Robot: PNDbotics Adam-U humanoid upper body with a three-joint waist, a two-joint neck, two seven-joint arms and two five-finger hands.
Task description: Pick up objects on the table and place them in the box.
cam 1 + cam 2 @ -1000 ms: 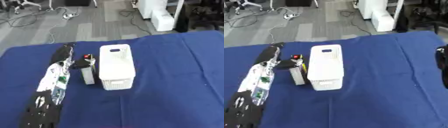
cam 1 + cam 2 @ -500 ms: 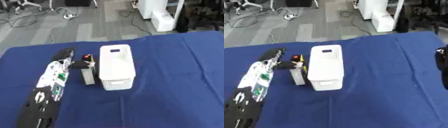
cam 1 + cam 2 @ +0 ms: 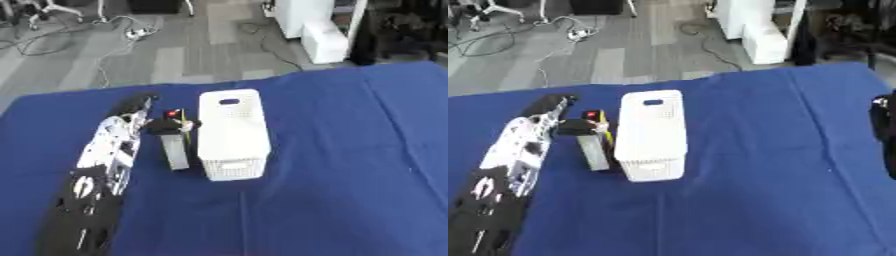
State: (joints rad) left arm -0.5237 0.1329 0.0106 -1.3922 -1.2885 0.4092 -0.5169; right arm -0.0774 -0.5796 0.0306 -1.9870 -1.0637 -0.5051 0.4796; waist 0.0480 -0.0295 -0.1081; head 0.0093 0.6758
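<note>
A white slotted box stands on the blue table just left of frame centre, long axis running up-frame, handle cut-out at its far end. The left arm enters from the lower left corner and reaches diagonally up; the left hand lies at upper left, just left of the box's far end. Its dark thumb reaches toward a small black object with a red spot and appears to touch it; whether the fingers are apart or curled cannot be made out. A grey rectangular block lies alongside the box's left wall. The right hand shows only as a dark shape at the right edge; finger state cannot be told.
</note>
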